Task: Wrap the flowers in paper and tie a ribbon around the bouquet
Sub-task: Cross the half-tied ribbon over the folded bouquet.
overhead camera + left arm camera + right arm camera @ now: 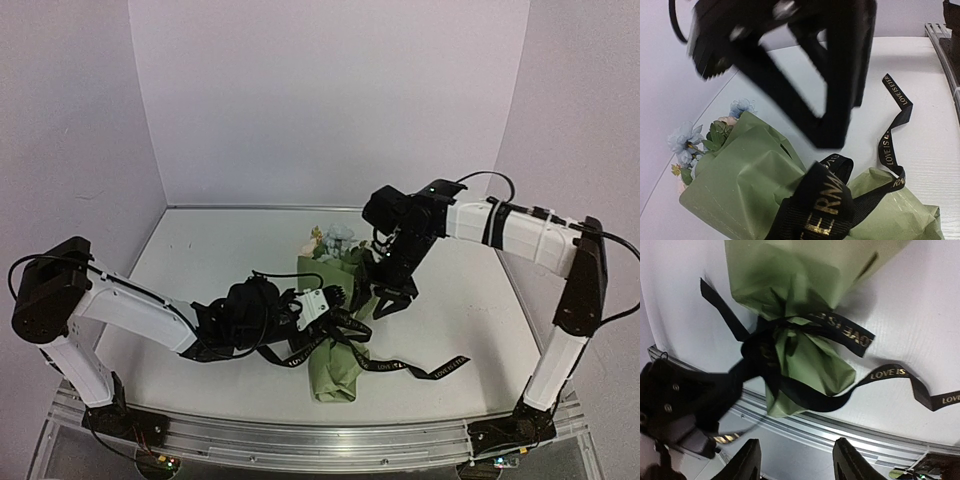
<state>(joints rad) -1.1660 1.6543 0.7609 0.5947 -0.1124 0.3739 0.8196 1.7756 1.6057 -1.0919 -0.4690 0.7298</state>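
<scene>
The white table (210, 250) I work over from afar sits boxed in by pale lavender walls (330, 100), an aluminium rail (310, 440) along its near edge.

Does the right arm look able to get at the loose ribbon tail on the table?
Probably yes. The right gripper hangs open nearby, and the ribbon's loose tail lies on the table beside the bouquet with nothing across it; the left gripper is on the other side.
</scene>
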